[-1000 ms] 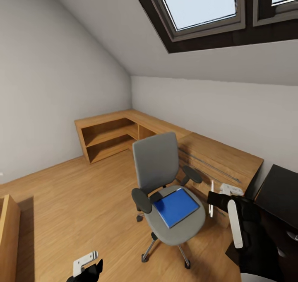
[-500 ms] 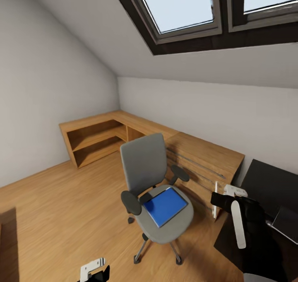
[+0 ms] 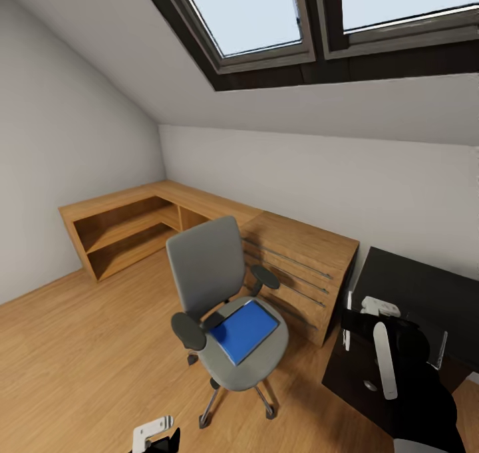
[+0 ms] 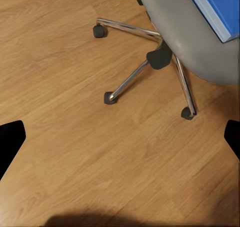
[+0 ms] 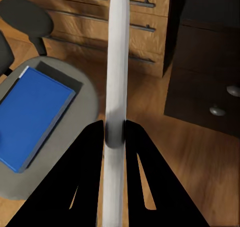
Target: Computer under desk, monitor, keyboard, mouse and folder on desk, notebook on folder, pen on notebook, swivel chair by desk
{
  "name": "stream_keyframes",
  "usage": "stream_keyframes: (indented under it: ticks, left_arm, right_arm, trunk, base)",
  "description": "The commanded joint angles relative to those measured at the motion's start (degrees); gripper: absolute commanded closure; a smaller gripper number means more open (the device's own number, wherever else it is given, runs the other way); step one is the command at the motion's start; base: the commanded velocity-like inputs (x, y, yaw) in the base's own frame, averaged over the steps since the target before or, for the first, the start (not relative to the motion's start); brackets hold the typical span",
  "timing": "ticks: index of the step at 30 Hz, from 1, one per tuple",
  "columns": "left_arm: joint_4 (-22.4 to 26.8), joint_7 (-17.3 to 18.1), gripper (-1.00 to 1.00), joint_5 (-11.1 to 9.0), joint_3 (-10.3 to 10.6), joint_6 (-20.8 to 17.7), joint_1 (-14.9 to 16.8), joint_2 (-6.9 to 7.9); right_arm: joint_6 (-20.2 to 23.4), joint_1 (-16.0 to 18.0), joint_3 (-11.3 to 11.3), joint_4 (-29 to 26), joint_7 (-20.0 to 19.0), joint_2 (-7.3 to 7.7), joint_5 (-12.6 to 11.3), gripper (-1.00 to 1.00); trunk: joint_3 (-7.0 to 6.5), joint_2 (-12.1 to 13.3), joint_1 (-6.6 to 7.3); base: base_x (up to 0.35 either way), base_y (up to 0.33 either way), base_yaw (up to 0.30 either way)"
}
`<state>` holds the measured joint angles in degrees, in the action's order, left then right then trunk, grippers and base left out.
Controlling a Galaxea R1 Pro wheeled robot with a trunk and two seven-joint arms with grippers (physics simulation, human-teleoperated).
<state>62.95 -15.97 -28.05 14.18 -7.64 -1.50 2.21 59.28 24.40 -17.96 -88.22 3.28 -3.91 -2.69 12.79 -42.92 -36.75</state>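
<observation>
We take the swivel chair (image 3: pixel 226 306) as our landmark. It stands on the wooden floor (image 3: pixel 80 346) in front of the wooden drawer unit (image 3: pixel 299 267), its back turned toward the corner shelves (image 3: pixel 120 230). The blue folder (image 3: pixel 243 330) lies flat on its seat, which is where the task says it starts, so in our judgement that step is not yet done.

To the right of the chair, our right gripper (image 5: pixel 115 137) has its fingers closed on a slim white thing (image 5: pixel 116 62), long and flat; we cannot tell what it is. It is pinched near its middle with the length running along the fingers, probably so that it rides steady while we travel. In the head view the same white strip stands nearly upright at the right gripper, between the chair and the dark desk (image 3: pixel 419 287).

Our left gripper (image 3: pixel 154 434) hangs low, on the near side of the chair, over bare floor beside the chrome base and castors (image 4: pixel 145 69). Its fingers (image 4: pixel 10 142) show at the two far edges of the wrist picture, spread wide and empty, leaving that hand free for the folder.

The dark desk stands just beyond the drawer unit from the chair, so the folder's goal is near.
</observation>
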Motion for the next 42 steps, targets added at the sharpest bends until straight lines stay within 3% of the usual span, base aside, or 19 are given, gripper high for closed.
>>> stream_keyframes:
  ticks: [1,8,16,19,20,24,25,26,28,29,30,32,34,38,39,42]
  left_arm:
    - [0.16,-0.47,-1.00,-0.44,0.20,-0.18,0.00,0.07]
    - [0.41,-0.43,-1.00,-0.40,1.57,0.95,-0.43,0.10]
    - [6.39,-2.95,-1.00,-0.41,9.47,3.73,-0.76,0.31]
    - [10.02,-6.75,-1.00,-0.42,11.90,1.61,-0.78,0.28]
    - [12.32,-8.65,-1.00,-0.42,13.31,-0.97,-0.78,0.22]
    - [16.26,-10.28,-1.00,-0.44,15.32,-5.55,-0.79,0.00]
    - [17.70,-10.57,-1.00,-0.47,15.88,-7.25,-0.79,-0.35]
    - [19.62,-10.83,-1.00,-0.46,16.40,-9.83,-0.79,-1.66]
    - [20.49,-10.96,-1.00,-0.42,16.59,-11.54,-0.79,-2.95]
    - [21.23,-11.04,-1.00,-0.36,16.76,-13.90,-0.79,-5.13]
    - [21.36,-11.05,-1.00,-0.36,16.79,-14.59,-0.79,-5.88]
    - [21.66,-11.13,-1.00,-0.15,16.88,-16.61,-0.79,-8.85]
    - [21.77,-11.14,-1.00,0.23,16.90,-17.15,-0.79,-9.74]
    - [21.12,-11.36,-1.00,3.70,16.89,-17.65,-0.79,-10.95]
    - [20.01,-11.42,-1.00,5.09,16.55,-17.61,-0.79,-10.87]
    - [19.52,-11.43,-1.00,5.78,16.30,-17.60,-0.79,-10.33]
  right_arm:
    - [0.22,0.05,-0.06,-0.04,0.25,-0.05,-0.39,1.00]
    - [0.22,0.04,-0.06,0.03,0.24,-0.09,-0.41,1.00]
    - [0.19,0.06,-0.06,0.16,0.30,-0.13,-0.43,1.00]
    - [0.15,0.04,-0.06,0.16,0.37,-0.13,-0.40,1.00]
    - [0.14,0.04,-0.06,0.15,0.39,-0.13,-0.40,1.00]
    - [0.13,0.04,-0.06,0.15,0.41,-0.13,-0.39,1.00]
    - [0.13,0.04,-0.06,0.15,0.41,-0.13,-0.39,1.00]
    - [0.13,0.04,-0.06,0.15,0.41,-0.13,-0.39,1.00]
    - [0.13,0.05,-0.06,0.15,0.41,-0.13,-0.39,1.00]
    - [0.03,0.04,-0.09,0.15,0.44,-0.10,-0.39,1.00]
    - [-0.09,0.04,-0.08,0.15,0.45,-0.09,-0.37,1.00]
    - [-1.70,0.06,-0.08,0.21,1.60,-0.08,-0.33,1.00]
    - [-2.50,0.05,-0.07,0.40,2.62,-0.10,-0.32,1.00]
    - [-6.52,0.05,-0.06,3.42,7.69,-0.12,-0.35,1.00]
    - [-9.59,0.06,-0.06,5.08,9.55,0.02,-0.30,1.00]
    - [-12.01,0.09,0.07,6.05,12.61,0.10,0.08,1.00]
  trunk:
    - [-0.11,0.35,0.21]
    - [-1.37,3.16,1.75]
    - [-2.80,6.37,3.50]
    - [-3.34,7.57,4.16]
    - [-3.52,7.97,4.38]
    - [-4.24,9.57,5.26]
    - [-4.42,9.98,5.48]
    - [-4.60,10.38,5.70]
    - [-4.96,11.18,6.14]
    - [-5.14,11.58,6.36]
    - [-5.32,11.98,6.58]
    - [-5.68,12.78,7.02]
    - [-6.04,13.58,7.46]
    - [-6.21,13.99,7.68]
    - [-6.21,13.99,7.68]
    - [-6.21,13.99,7.68]
  base:
    - [0.000,0.000,-0.079]
    - [0.000,0.000,-0.031]
    - [0.000,0.000,-0.003]
    - [0.000,0.000,0.000]
    - [0.000,0.000,0.000]
    - [0.000,0.000,0.000]
    - [0.000,0.000,0.000]
    - [0.000,0.000,0.000]
    - [0.000,0.000,0.000]
    - [0.000,0.000,0.000]
    - [0.000,0.000,0.000]
    - [0.000,0.000,0.000]
    - [0.000,0.000,0.000]
    - [0.000,0.000,0.000]
    - [0.000,0.000,0.000]
    - [0.000,0.000,0.000]
